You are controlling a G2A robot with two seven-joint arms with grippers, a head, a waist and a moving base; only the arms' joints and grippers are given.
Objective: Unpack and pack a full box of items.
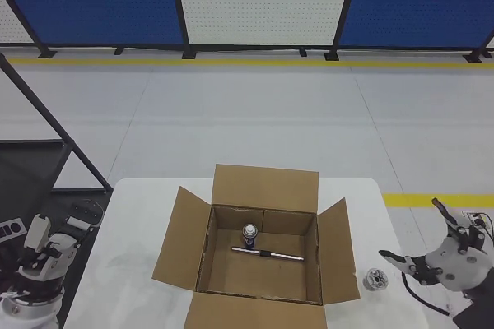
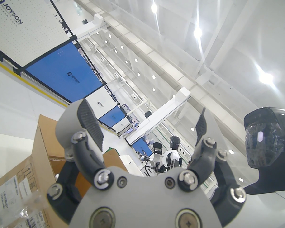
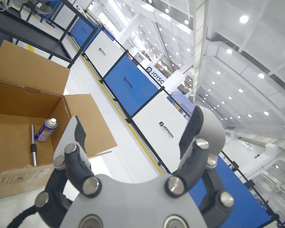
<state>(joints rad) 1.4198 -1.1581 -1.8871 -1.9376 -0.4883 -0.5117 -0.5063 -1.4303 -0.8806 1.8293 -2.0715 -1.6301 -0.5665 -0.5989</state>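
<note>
Inside the open cardboard box (image 1: pixel 266 191) at table centre you have: one upright spray can (image 1: pixel 250 235), one metal rod (image 1: pixel 267 253) lying beside it. Left gripper (image 2: pixel 144 117), right gripper (image 3: pixel 137 122): both spread wide, empty.

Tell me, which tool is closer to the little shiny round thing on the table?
Right. The right tool is just beside the little shiny round thing; the left tool is far off, across the box.
</note>
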